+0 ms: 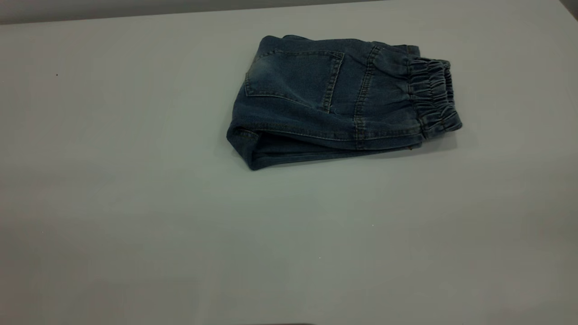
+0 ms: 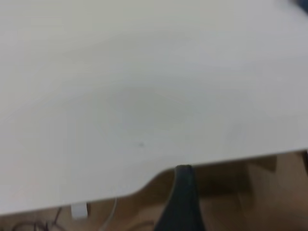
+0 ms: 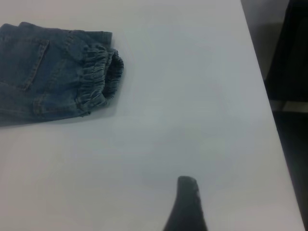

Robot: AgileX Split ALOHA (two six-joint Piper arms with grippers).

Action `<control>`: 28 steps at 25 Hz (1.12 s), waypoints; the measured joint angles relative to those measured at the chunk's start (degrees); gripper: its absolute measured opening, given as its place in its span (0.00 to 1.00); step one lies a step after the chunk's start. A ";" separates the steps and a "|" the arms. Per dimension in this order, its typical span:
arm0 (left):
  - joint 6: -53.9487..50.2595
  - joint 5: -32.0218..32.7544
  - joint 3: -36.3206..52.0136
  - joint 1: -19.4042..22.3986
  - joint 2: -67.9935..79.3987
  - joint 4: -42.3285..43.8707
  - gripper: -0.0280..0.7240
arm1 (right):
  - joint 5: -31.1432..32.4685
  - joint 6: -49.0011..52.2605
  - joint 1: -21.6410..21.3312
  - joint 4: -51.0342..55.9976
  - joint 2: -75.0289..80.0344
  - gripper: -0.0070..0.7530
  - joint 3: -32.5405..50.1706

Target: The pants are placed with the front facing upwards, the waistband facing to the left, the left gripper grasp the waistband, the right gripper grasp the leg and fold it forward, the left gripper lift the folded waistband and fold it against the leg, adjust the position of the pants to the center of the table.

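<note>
Already folded, the pants point(image 1: 334, 101) lie on the table point(image 1: 135, 203), waistband point(image 1: 433, 97) rightward (both grippers' finger spacing can't be told).

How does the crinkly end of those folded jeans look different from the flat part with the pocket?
The waistband is bunched into many small pleats, while the pocket panel lies smooth and flat. The waistband sits at the right end of the pants in the exterior view, its open mouth showing in the right wrist view; the pocket panel lies toward the left, folded end. Both are the same blue denim, resting on the table.
</note>
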 joint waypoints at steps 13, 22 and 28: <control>0.00 1.09 0.00 0.00 -9.36 0.00 0.81 | 0.07 0.00 -0.04 0.00 -0.23 0.66 0.00; 0.00 1.14 0.00 0.00 -9.36 0.00 0.81 | 0.07 0.00 -0.04 0.00 -0.23 0.66 0.00; 0.00 1.14 0.00 0.00 -9.36 0.00 0.81 | 0.07 0.00 -0.04 0.00 -0.23 0.66 0.00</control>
